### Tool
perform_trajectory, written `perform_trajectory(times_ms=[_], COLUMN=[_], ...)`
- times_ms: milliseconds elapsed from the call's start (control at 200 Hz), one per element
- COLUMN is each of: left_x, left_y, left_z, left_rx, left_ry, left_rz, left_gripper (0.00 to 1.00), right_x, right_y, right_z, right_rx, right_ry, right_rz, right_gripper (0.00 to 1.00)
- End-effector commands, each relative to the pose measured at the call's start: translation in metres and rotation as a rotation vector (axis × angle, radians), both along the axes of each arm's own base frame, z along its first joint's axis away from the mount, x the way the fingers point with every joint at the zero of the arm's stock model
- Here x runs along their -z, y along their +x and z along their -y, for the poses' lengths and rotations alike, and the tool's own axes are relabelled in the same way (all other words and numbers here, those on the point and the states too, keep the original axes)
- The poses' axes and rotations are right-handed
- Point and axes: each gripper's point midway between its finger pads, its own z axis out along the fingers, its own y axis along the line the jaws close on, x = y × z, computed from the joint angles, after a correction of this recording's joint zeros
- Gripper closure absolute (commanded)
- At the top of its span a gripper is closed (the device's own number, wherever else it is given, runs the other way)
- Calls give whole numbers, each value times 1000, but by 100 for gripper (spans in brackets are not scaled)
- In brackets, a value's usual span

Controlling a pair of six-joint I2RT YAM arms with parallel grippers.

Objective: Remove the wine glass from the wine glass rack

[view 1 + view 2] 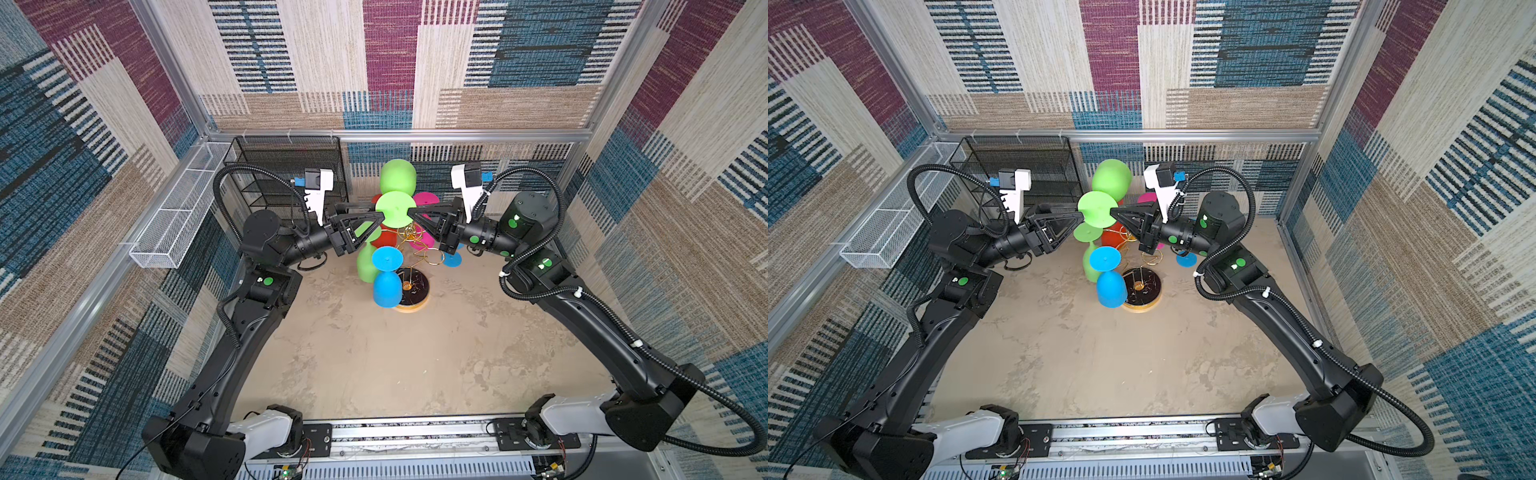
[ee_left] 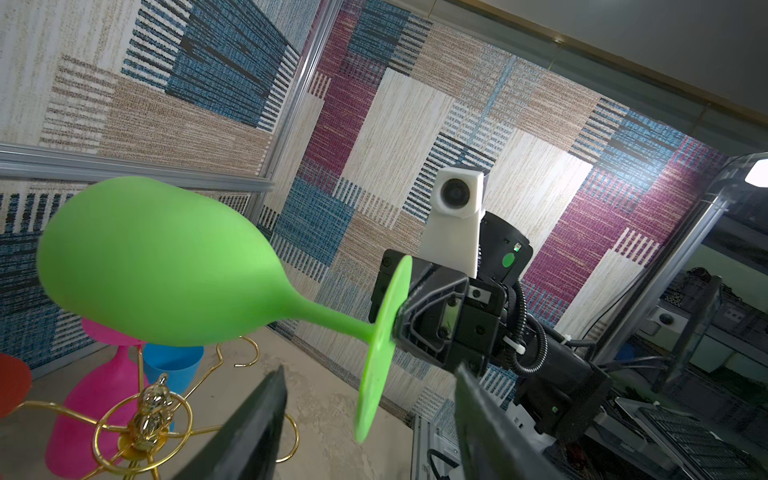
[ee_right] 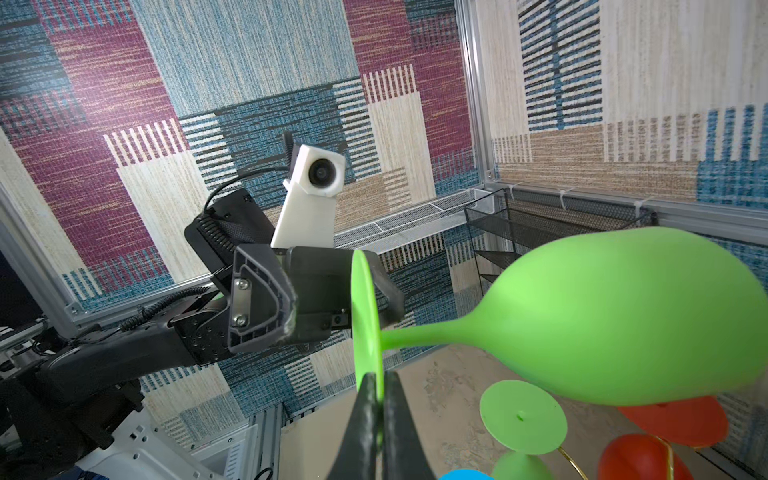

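Note:
A green wine glass (image 1: 398,176) (image 1: 1112,176) lies on its side in the air above the wine glass rack (image 1: 411,286) (image 1: 1142,286), a gold wire stand on a round black base. My right gripper (image 1: 409,211) (image 3: 379,376) is shut on the rim of the glass's flat foot (image 3: 365,316). My left gripper (image 1: 376,211) (image 2: 370,368) is open and straddles the opposite rim of that foot, with a gap on each side. The bowl (image 2: 158,262) points toward the back wall, apart from the rack's gold arms (image 2: 151,411).
Blue (image 1: 386,274), green (image 1: 368,257), red (image 1: 386,239) and pink (image 1: 424,199) glasses hang upside down on the rack. A black mesh shelf unit (image 1: 286,174) stands at the back left. A long white mesh basket (image 1: 178,220) runs along the left wall.

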Motion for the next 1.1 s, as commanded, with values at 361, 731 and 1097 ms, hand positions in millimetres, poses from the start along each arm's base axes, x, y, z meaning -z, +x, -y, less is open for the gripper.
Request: perform_trajectory(times_ms=[361, 731, 1097], left_x=[-1, -3, -16], left_y=[-8, -8, 4], left_z=[1, -3, -19], left_rx=[12, -19, -137], left_ry=[0, -24, -136], left_rz=[56, 80, 26], left_gripper=[60, 88, 100], right_x=[-7, -1, -2], right_y=[-5, -2, -3], right_z=[-20, -26, -11], right_rx=[-58, -72, 25], right_ry=[25, 14, 8], right_rz=[42, 24, 35], right_gripper=[100, 100, 68])
